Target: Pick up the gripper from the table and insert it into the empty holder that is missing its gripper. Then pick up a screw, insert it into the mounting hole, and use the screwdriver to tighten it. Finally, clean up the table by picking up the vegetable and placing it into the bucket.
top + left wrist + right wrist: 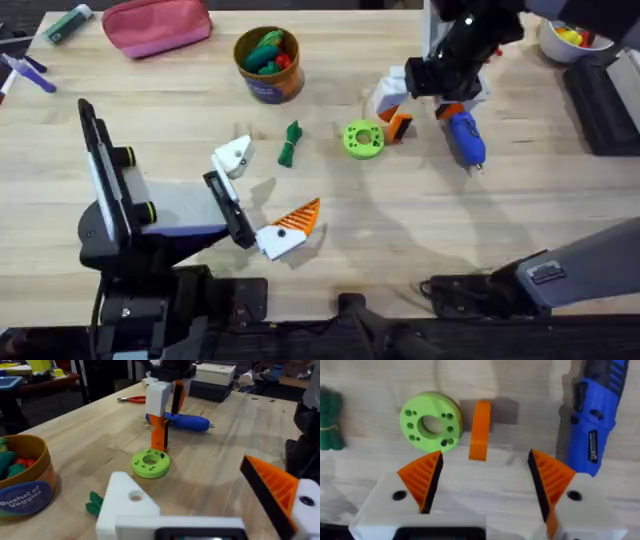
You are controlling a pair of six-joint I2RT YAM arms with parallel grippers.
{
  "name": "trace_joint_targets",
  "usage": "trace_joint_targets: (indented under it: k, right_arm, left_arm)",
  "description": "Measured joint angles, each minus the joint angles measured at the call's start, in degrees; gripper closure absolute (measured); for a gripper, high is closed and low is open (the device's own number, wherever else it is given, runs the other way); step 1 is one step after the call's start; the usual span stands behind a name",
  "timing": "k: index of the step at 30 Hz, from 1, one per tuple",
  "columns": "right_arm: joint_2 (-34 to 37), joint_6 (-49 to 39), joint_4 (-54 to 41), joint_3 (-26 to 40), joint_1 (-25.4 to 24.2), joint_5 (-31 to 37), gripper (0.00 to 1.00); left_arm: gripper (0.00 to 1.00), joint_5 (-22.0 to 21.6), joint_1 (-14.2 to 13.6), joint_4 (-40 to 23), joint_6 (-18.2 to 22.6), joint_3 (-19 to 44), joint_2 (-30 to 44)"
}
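On a pale wooden table (420,230), two robot arms work among small parts. At roughly one o'clock from the table's middle, the right gripper (481,480) hangs over the table with its two orange ribbed pads (422,477) spread wide apart and nothing between them. At about eight o'clock the left gripper (262,200) lies low near the front edge, its fingers wide apart and holding nothing; one finger carries an orange wedge, while the other is the holder (131,497), a white block with a dark hole and no wedge. The bucket (268,65), orange-brown with a blue label, stands at eleven o'clock with toy vegetables inside. The screwdriver (465,138), blue and pen-shaped, lies flat on the table at two o'clock, just beside the right gripper. A bright green disc (362,139) with holes rests close to the centre. The vegetable (290,144), slim and dark green, lies at nine o'clock from the disc, well apart from the bucket. The gripper (480,430), a small orange wedge, sits on the table between the disc and the screwdriver, just beside the disc, and no finger touches it.
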Motion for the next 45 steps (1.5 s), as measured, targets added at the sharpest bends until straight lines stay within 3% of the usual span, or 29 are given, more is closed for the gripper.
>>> trace_joint_targets:
  k: [25,45]
  right_arm:
    - [7.09,-0.07,2.21,0.27,1.45,2.36,0.121]
    - [6.96,0.22,2.38,0.33,1.97,2.29,0.274]
  left_arm:
    - [0.015,0.0,0.0,-0.01,0.0,0.0,-0.01]
    - [0.015,0.0,0.0,0.0,0.0,0.0,0.0]
